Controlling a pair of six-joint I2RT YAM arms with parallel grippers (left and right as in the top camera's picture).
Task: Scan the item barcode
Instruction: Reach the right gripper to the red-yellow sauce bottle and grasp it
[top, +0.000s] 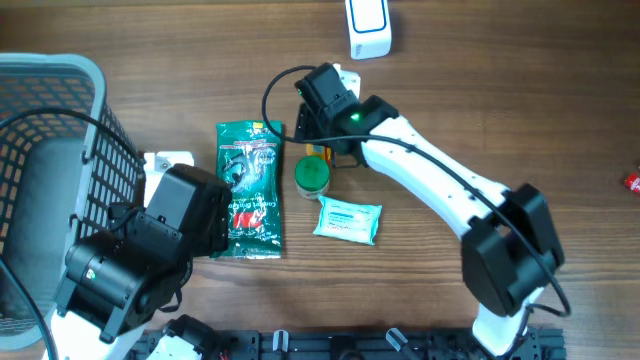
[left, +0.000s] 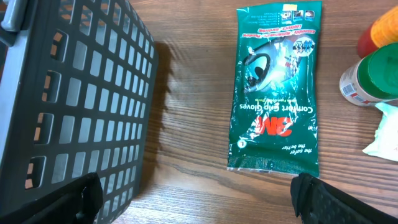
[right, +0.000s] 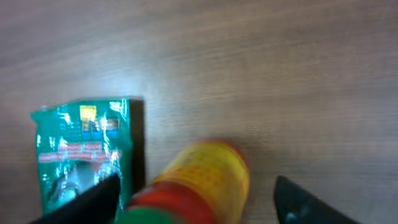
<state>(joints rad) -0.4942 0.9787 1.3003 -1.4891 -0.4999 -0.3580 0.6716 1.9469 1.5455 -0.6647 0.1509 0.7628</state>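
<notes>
The yellow bottle (right: 205, 168) is found near the middle of the table (top: 500, 80), just beside the glove pack (top: 250, 190) and the green-capped bottle (top: 312, 176). It is blurred, and whether it stands or lies cannot be told. The right gripper (right: 198, 186) is positioned over it, jaws apart on either side, seemingly not touching. The scanner (top: 368, 27) is located at the far edge. The left gripper (left: 196, 190) is held near the front-left corner beside the basket (top: 60, 65), jaws wide apart, nothing between. Wipes (top: 347, 219) are noted beside the green-capped bottle.
</notes>
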